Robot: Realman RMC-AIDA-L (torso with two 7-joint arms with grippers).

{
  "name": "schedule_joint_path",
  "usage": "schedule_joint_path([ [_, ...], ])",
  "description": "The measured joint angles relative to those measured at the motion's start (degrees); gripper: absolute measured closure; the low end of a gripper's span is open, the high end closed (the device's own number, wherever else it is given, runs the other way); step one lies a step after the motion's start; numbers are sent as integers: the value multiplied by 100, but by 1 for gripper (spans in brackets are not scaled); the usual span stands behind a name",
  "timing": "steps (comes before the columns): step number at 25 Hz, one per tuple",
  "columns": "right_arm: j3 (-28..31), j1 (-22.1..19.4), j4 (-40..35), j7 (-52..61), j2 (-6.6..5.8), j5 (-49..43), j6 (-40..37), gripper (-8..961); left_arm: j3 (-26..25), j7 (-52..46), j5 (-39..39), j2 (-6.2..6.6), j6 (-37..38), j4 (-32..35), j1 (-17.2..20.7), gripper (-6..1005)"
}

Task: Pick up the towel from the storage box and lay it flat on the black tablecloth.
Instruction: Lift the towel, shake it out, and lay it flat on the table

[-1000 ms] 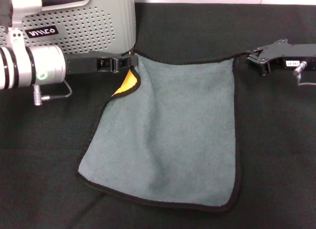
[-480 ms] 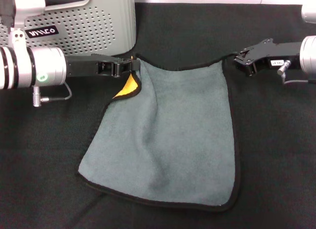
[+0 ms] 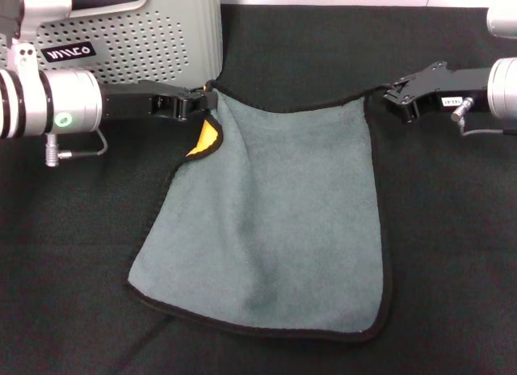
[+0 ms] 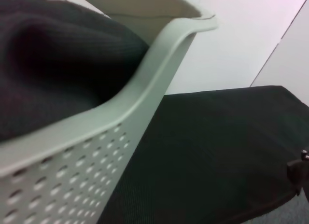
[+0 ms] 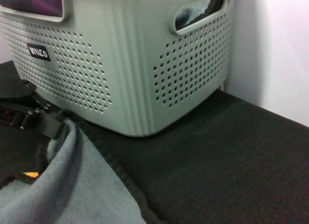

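The towel (image 3: 275,221) lies grey-teal side up on the black tablecloth (image 3: 452,229), its near edge flat and its far edge raised between both grippers. My left gripper (image 3: 207,100) is shut on the towel's far left corner, right beside the storage box (image 3: 145,35). Below that corner a fold shows the yellow underside (image 3: 206,139). My right gripper (image 3: 388,95) is shut on the far right corner. The right wrist view shows the left gripper (image 5: 34,119) clamping the towel (image 5: 72,185) in front of the storage box (image 5: 135,64).
The storage box (image 4: 72,151) holds dark knit fabric (image 4: 48,64) and stands at the far left of the tablecloth (image 4: 217,137). A white wall (image 5: 280,40) runs behind the table. Bare tablecloth (image 5: 231,166) stretches to the right of the box.
My right gripper has moved left, carrying the towel's far right corner inward. My left gripper has shifted slightly back toward the box with its corner, so the far edge sags less tautly.
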Motion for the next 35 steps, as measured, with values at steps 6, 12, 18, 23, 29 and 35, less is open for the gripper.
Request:
schedule_joint_path([
  [6, -24, 68, 103, -1, -1, -23, -97, 939, 0, 7, 123, -14, -74, 14, -23, 936],
  [12, -92, 121, 140, -8, -1, -26, -146, 939, 21, -23, 450, -58, -76, 16, -89, 930],
  [18, -152, 124, 142, -9, -1, -26, -146, 938, 231, 7, 537, -69, -94, 215, -86, 924],
  [23, -153, 125, 143, -9, -1, -26, -162, 938, 316, 20, 698, -92, -226, 500, -65, 919],
  [29, -150, 131, 143, -9, -2, -26, -196, 938, 804, 23, 1061, -125, -656, 708, -99, 913],
  [35, -149, 136, 142, -8, -10, -25, -199, 937, 960, 27, 1239, -154, -829, 912, -93, 906],
])
